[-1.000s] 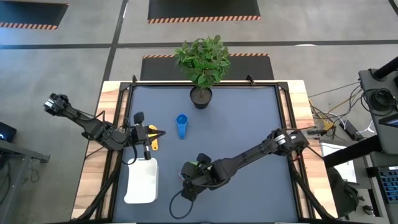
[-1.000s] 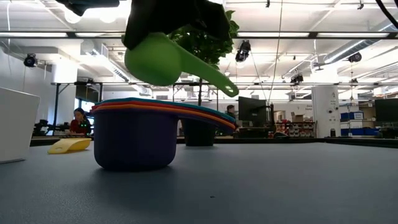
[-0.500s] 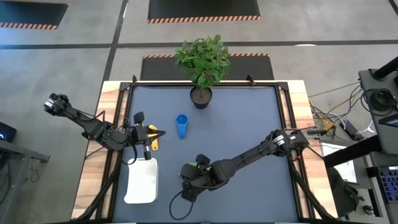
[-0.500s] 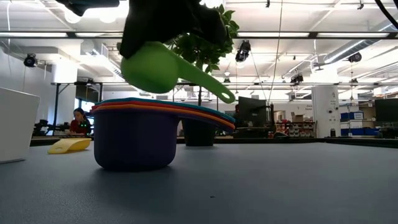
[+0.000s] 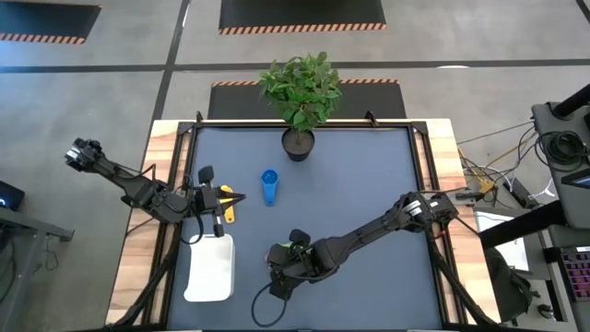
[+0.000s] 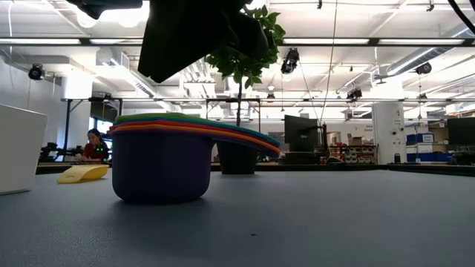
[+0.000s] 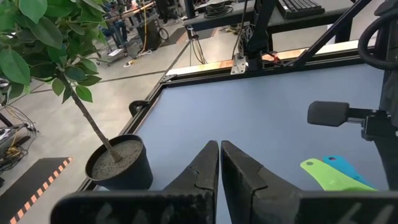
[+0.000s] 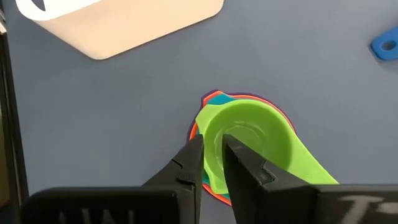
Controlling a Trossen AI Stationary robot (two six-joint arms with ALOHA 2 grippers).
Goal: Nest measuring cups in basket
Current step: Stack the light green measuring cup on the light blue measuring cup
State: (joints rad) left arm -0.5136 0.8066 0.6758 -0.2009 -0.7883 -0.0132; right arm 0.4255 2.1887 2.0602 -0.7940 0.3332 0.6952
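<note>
Now the green cup (image 8: 249, 140) sits topmost in the nested stack (image 6: 159, 174), which stands on the bare table (image 5: 369, 184), not in the basket (image 5: 210, 267). The right gripper (image 5: 281, 263) hangs just above the stack, its fingers slightly apart and clamped on nothing. The basket lies at the stack's 9 o'clock, near but apart. A blue cup (image 5: 269, 187) lies alone at the stack's 12 o'clock, and the plant pot (image 5: 298, 145) stands beyond it. The left gripper (image 5: 230, 197), fingers together, waits at 10 o'clock beside the yellow cup (image 5: 228, 215).
</note>
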